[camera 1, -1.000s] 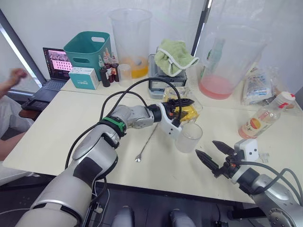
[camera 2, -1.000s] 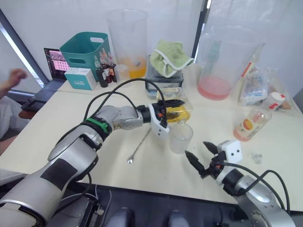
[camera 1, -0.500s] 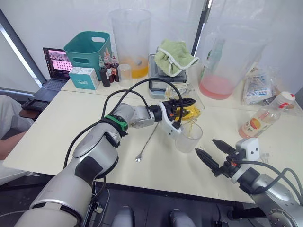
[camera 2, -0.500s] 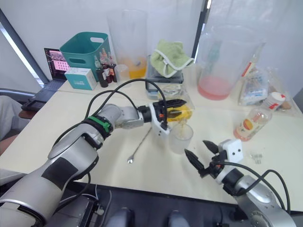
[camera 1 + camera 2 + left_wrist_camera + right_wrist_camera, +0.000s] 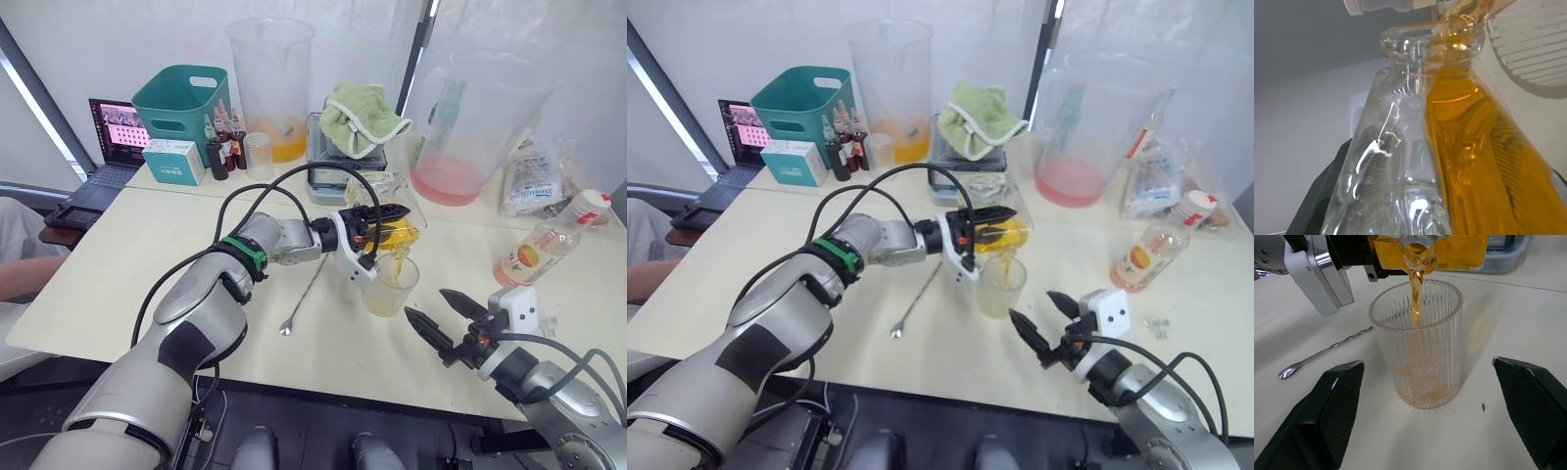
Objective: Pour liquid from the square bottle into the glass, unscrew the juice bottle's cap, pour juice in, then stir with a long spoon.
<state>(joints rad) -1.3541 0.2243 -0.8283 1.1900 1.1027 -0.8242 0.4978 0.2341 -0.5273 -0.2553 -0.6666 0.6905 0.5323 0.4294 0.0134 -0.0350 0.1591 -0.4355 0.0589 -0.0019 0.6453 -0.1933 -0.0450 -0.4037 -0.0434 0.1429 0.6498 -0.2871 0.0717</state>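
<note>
My left pincer (image 5: pixel 377 223) clenches the square bottle (image 5: pixel 392 231), tipped neck-down over the glass (image 5: pixel 1418 342) so its amber stream falls inside the rim. The glass stands on the table (image 5: pixel 127 255). My right pincer (image 5: pixel 438 315) waits released at its 5 o'clock, ready to steady it. The long spoon (image 5: pixel 304 294) lies at its 9 o'clock, the juice bottle (image 5: pixel 534 253) at 3.

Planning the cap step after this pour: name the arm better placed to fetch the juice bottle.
Right. The right end effector is open and free, on the juice bottle's side. The left end effector is shut on the square bottle, pouring into the glass.
</note>
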